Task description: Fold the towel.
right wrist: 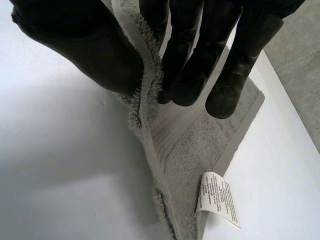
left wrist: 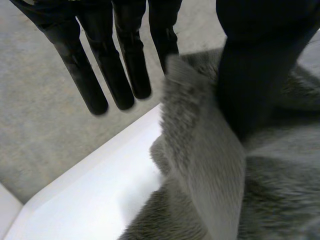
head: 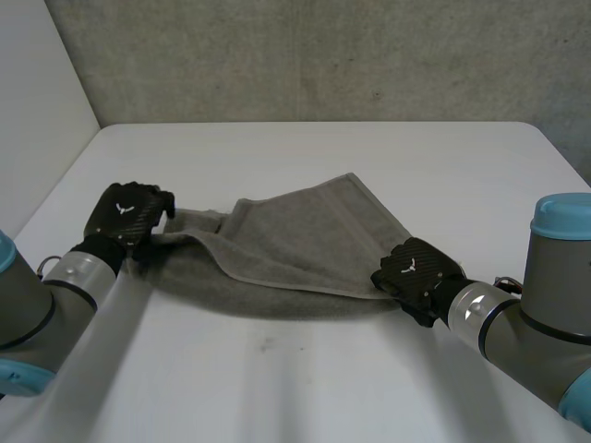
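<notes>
Head view first: the towel [head: 295, 249] is mid-worktop [head: 305, 378], strung between the two hands and sagging in the middle, with one flap flopped over at an angle. The left hand [head: 125, 214] has the towel's left end, and the right hand [head: 420, 268] has its near right edge. Left wrist view: the thumb [left wrist: 250, 75] presses a towel edge against the nearest finger while the other fingers [left wrist: 120, 70] stick out straight past it, so it's a pinch, not a full fist. Right wrist view: same deal, the hem is pinched between thumb [right wrist: 85, 50] and fingers [right wrist: 195, 75], and a white label [right wrist: 217, 200] hangs off the towel beyond the fingertips. Progress-wise I'd call it early-to-middle. It's grabbed and sort of half doubled, but the edges aren't lined up and nothing's lying flat, so the real fold and the smoothing are left to do.
</notes>
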Robot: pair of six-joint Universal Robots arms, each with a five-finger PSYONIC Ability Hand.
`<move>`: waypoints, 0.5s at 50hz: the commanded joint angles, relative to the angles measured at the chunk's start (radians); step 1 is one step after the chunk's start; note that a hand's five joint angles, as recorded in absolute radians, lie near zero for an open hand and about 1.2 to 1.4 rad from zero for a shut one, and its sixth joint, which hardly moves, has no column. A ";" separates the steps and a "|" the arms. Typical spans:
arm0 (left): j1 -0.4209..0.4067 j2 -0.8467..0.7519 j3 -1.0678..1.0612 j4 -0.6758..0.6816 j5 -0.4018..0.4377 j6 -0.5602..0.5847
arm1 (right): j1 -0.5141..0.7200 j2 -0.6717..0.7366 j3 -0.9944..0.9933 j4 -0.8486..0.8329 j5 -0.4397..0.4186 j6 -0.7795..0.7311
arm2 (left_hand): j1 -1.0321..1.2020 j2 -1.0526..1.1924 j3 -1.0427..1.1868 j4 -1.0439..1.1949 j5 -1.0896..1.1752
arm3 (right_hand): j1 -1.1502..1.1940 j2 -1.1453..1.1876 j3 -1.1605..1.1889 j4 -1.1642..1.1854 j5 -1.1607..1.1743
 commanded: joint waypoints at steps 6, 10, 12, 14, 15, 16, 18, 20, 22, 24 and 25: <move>0.003 0.058 0.051 -0.057 -0.103 0.064 | -0.010 -0.065 -0.073 0.017 0.028 0.021 | 0.635 0.634 0.635 0.635 0.660 | 0.063 0.058 0.061 0.056 0.030; 0.004 0.195 0.045 -0.114 -0.101 0.065 | -0.055 -0.202 -0.180 0.105 0.060 0.111 | 0.635 0.634 0.635 0.635 0.660 | 0.063 0.058 0.061 0.056 0.030; 0.006 0.338 0.054 -0.189 -0.095 0.056 | -0.066 -0.258 -0.229 0.170 0.059 0.135 | 0.635 0.634 0.635 0.635 0.660 | 0.063 0.058 0.061 0.056 0.030; 0.010 0.406 0.064 -0.227 -0.092 0.047 | -0.076 -0.298 -0.284 0.246 0.056 0.147 | 0.635 0.634 0.635 0.635 0.660 | 0.063 0.058 0.061 0.056 0.030; 0.015 0.467 0.079 -0.266 -0.084 0.030 | -0.092 -0.328 -0.342 0.326 0.053 0.150 | 0.635 0.634 0.635 0.635 0.660 | 0.063 0.058 0.061 0.056 0.030; 0.015 0.468 0.079 -0.266 -0.084 0.030 | -0.092 -0.328 -0.343 0.327 0.053 0.150 | 0.635 0.634 0.635 0.635 0.660 | 0.063 0.058 0.061 0.056 0.030; 0.018 0.514 0.097 -0.304 -0.072 0.009 | -0.115 -0.348 -0.454 0.478 0.037 0.147 | 0.635 0.634 0.635 0.635 0.660 | 0.063 0.058 0.061 0.056 0.030; 0.020 0.569 0.134 -0.394 -0.040 -0.031 | -0.122 -0.349 -0.506 0.541 0.028 0.139 | 0.635 0.634 0.635 0.635 0.660 | 0.063 0.058 0.061 0.056 0.030; 0.021 0.575 0.143 -0.443 -0.022 -0.046 | -0.125 -0.349 -0.553 0.596 0.017 0.127 | 0.635 0.634 0.635 0.635 0.660 | 0.063 0.058 0.061 0.056 0.030; 0.024 0.572 0.148 -0.485 -0.005 -0.054 | -0.125 -0.346 -0.588 0.638 0.008 0.110 | 0.635 0.634 0.635 0.635 0.660 | 0.063 0.058 0.061 0.056 0.030; 0.027 0.564 0.148 -0.517 0.012 -0.057 | -0.124 -0.343 -0.611 0.674 -0.004 0.090 | 0.635 0.634 0.635 0.635 0.660 | 0.063 0.058 0.061 0.056 0.030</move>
